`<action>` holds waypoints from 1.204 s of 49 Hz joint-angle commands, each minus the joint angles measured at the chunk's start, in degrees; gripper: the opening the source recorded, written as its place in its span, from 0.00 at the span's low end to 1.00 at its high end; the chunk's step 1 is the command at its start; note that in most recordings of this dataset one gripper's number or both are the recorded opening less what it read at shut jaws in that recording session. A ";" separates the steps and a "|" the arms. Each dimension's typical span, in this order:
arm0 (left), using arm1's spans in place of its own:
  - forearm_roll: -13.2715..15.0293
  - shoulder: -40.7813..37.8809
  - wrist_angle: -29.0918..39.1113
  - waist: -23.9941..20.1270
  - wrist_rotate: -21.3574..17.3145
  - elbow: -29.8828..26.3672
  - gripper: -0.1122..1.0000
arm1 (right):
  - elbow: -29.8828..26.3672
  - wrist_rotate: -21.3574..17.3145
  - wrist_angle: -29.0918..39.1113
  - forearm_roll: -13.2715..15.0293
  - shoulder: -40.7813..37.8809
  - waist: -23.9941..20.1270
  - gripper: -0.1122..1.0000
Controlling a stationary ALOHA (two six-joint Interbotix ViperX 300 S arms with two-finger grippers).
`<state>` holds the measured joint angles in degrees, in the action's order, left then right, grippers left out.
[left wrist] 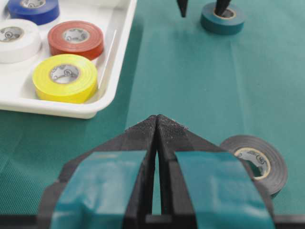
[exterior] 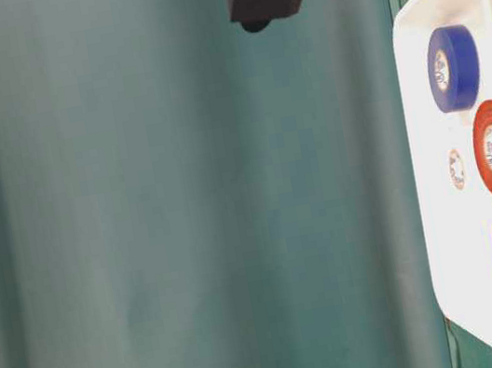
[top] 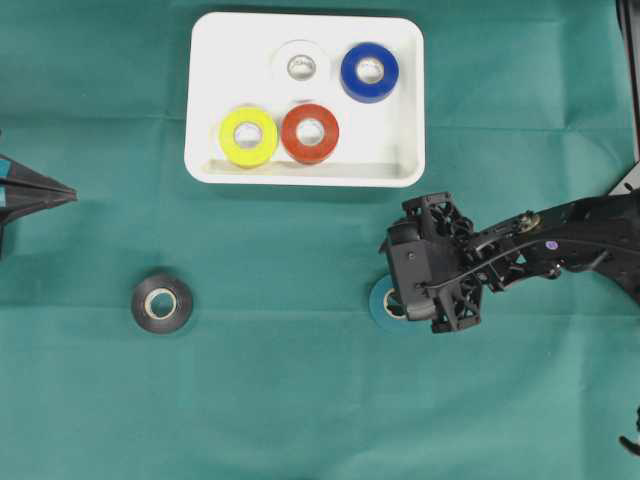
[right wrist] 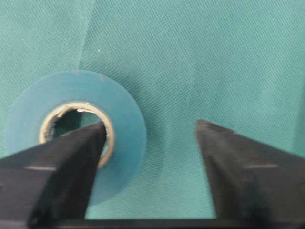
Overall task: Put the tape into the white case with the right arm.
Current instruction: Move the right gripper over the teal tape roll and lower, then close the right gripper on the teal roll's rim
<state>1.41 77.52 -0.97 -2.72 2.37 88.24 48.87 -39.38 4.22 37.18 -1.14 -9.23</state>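
A green cloth (top: 300,400) covers the work surface. The teal tape roll (right wrist: 76,129) lies flat on the cloth, its core axis vertical and its hole facing up, in front of the white case (top: 405,100) and apart from it. The right gripper (right wrist: 150,143) is lowered over the roll with its jaws apart: one finger (right wrist: 71,157) is set inside the core, the other on the bare cloth outside the roll, so that the roll's wall is straddled but not clamped. Yellow, red, white and blue rolls are held flat in the case. A black roll (top: 162,303) lies flat on the cloth near the left gripper (left wrist: 157,125), whose jaws are together on nothing.
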 commanded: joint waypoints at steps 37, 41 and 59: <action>0.09 -0.44 -0.35 0.00 0.00 -0.62 0.11 | -2.81 -0.35 2.02 -1.05 5.80 -1.32 0.09; 0.09 -0.44 -0.35 0.00 0.00 -0.62 0.11 | -3.16 -0.35 3.69 -1.49 7.21 -1.32 0.09; 0.09 -0.44 -0.35 0.00 0.00 -0.70 0.11 | -3.78 -0.44 8.00 -2.55 8.53 -0.53 0.09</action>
<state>1.41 77.52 -1.05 -2.72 2.37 88.24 46.41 -39.64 12.22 34.80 5.98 -10.28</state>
